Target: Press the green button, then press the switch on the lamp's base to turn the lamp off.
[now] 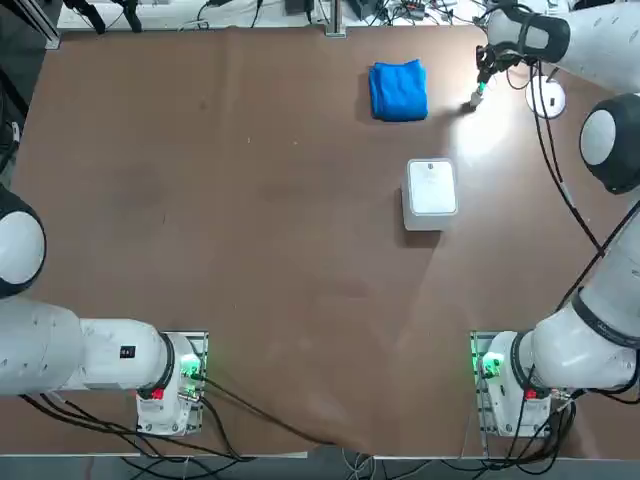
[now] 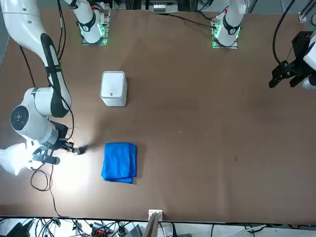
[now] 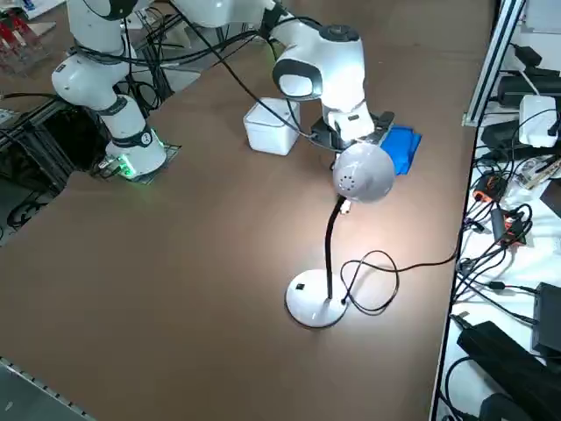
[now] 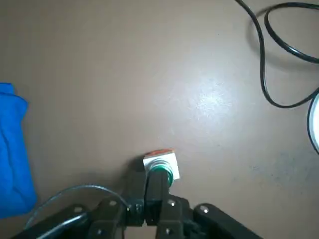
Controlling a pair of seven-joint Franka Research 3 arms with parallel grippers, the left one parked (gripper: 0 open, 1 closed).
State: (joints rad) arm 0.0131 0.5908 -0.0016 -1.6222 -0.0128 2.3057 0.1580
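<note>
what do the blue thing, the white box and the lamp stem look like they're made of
Blue cloth: soft fabric, probably towelling; it lies folded with rounded, slumped edges and a matte surface. White box: likely moulded plastic; smooth faces, rounded corners, slight sheen. Lamp stem: thin, black and curved, seemingly a flexible gooseneck, rubber or plastic coated; the core cannot be told.

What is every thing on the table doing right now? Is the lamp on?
lamp: on, shining on the table
green button: upright, end effector tips at it
right end effector: shut, at the green button
blue cloth: folded, lying flat
white box: sitting untouched
</note>
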